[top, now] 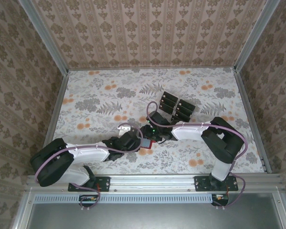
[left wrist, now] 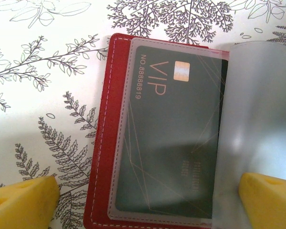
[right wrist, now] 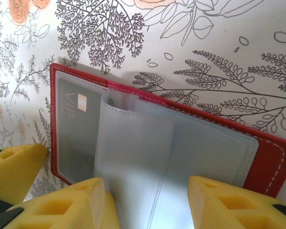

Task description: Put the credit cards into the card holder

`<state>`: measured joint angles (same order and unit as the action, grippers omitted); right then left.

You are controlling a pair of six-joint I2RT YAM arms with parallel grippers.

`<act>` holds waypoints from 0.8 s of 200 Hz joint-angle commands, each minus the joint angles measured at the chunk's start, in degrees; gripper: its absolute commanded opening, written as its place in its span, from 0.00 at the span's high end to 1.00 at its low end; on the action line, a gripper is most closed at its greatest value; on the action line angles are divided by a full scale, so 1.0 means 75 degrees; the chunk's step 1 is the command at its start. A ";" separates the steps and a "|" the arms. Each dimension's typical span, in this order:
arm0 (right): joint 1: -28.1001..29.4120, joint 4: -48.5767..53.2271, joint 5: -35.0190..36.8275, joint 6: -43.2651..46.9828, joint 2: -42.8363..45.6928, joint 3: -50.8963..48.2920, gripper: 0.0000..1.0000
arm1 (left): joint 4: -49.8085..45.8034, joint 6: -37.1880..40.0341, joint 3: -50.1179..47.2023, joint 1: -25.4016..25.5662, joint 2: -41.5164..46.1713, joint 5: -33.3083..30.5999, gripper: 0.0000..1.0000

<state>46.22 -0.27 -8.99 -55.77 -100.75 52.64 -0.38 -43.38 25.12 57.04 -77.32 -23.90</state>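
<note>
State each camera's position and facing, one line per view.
Top external: above, behind the arms, looking down on the table; both arms show.
Left wrist: close above the card holder, facing down; yellow fingertips show.
Right wrist: low, tilted over the card holder; yellow fingertips show.
Both wrist views share the sleeved VIP card.

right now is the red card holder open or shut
Open: the card holder lies spread flat, its clear sleeves showing, a VIP card tucked in one, another sleeve lifted.

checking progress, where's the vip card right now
In the left wrist view the VIP card sits inside the open red card holder, under clear plastic, left of the lifted sleeve page.
</note>
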 commanded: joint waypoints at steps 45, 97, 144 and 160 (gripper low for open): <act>-0.0025 -0.0258 0.0080 -0.0028 -0.0157 0.0152 0.50 | -0.0356 -0.0174 -0.0127 0.0012 -0.0197 -0.0095 0.00; -0.0026 -0.0329 0.0070 -0.0010 -0.0443 0.0247 0.50 | -0.0371 -0.0166 -0.0150 0.0020 -0.0131 -0.0097 0.00; -0.0075 -0.0982 -0.0087 -0.0087 -0.0467 0.0003 0.50 | -0.0400 -0.0158 -0.0165 0.0020 -0.0039 -0.0106 0.00; -0.0089 -0.1139 -0.0170 -0.0093 -0.0431 -0.0055 0.50 | -0.0438 -0.0158 -0.0162 0.0016 0.0023 -0.0118 0.00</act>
<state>45.98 -5.72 -9.15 -55.79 -103.24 53.39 -0.40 -43.40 25.12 57.04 -77.23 -23.92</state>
